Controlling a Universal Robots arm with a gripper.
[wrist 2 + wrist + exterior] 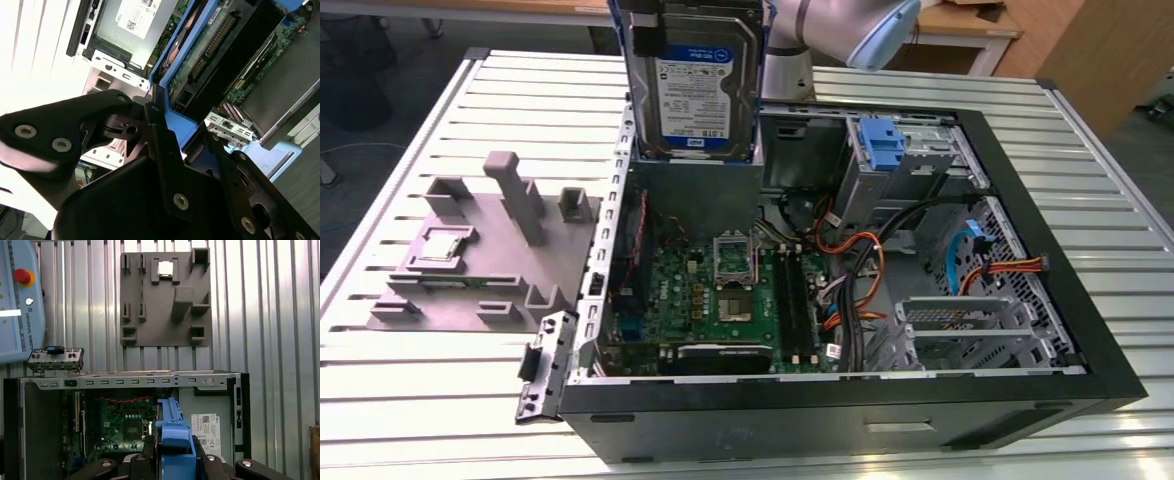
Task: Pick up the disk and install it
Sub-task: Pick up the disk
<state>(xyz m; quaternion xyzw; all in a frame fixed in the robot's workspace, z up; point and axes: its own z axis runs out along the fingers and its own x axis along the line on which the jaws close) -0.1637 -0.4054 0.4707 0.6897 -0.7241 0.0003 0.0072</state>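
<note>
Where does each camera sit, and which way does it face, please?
Exterior view: off the arm, above the table, looking down into the open case; the arm shows behind the disk.
First wrist view: looking straight down on case and grey fixture; the gripper shows, shut on the disk.
Second wrist view: close along the gripper's fingers to the disk.
All three share the disk.

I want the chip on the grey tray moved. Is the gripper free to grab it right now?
Probably not: the gripper is shut on the disk, held up over the open case.
</note>
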